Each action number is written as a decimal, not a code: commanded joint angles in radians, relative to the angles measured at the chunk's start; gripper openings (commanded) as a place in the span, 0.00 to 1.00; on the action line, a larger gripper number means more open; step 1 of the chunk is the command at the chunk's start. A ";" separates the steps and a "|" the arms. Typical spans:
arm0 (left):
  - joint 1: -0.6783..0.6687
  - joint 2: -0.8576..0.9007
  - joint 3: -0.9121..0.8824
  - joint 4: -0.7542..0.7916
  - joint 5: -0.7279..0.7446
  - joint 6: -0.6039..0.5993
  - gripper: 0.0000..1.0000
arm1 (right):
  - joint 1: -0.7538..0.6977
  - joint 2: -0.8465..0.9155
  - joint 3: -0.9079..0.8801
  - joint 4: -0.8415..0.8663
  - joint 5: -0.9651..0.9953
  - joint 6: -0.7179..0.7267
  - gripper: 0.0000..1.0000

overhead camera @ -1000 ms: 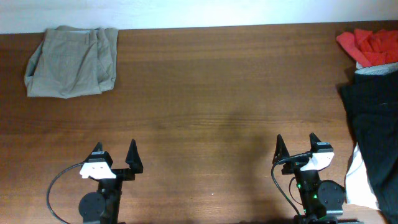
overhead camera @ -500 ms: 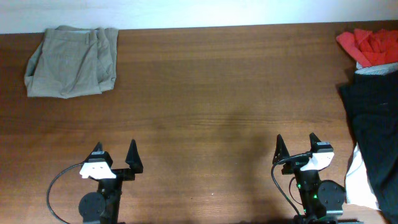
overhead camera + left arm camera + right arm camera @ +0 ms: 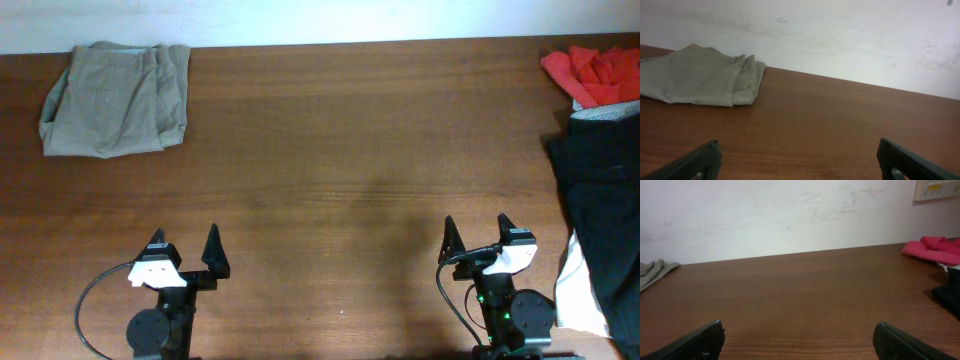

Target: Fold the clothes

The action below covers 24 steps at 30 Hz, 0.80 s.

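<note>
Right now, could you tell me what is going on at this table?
Nothing is being handled at the moment. Both arms sit at the near edge of the table, with the left end effector and right end effector open and empty. The black shorts to be folded lie crumpled at the right edge, untouched. A khaki garment lies folded at the far left, and a red garment is in the far right corner.

Folded khaki garment [image 3: 116, 98] far left on the wooden table [image 3: 330, 150]; red cloth [image 3: 594, 74] far right corner.
</note>
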 commanded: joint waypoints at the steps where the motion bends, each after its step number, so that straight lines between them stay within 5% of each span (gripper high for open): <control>1: -0.003 -0.010 -0.002 -0.008 -0.004 0.016 0.99 | -0.006 -0.003 -0.005 -0.006 0.004 0.007 0.99; 17: -0.003 -0.010 -0.002 -0.008 -0.004 0.016 0.99 | -0.006 -0.003 -0.005 -0.003 -0.009 0.008 0.99; 24: -0.003 -0.010 -0.002 -0.008 -0.004 0.016 0.99 | -0.006 -0.003 -0.005 0.117 -0.406 0.008 0.99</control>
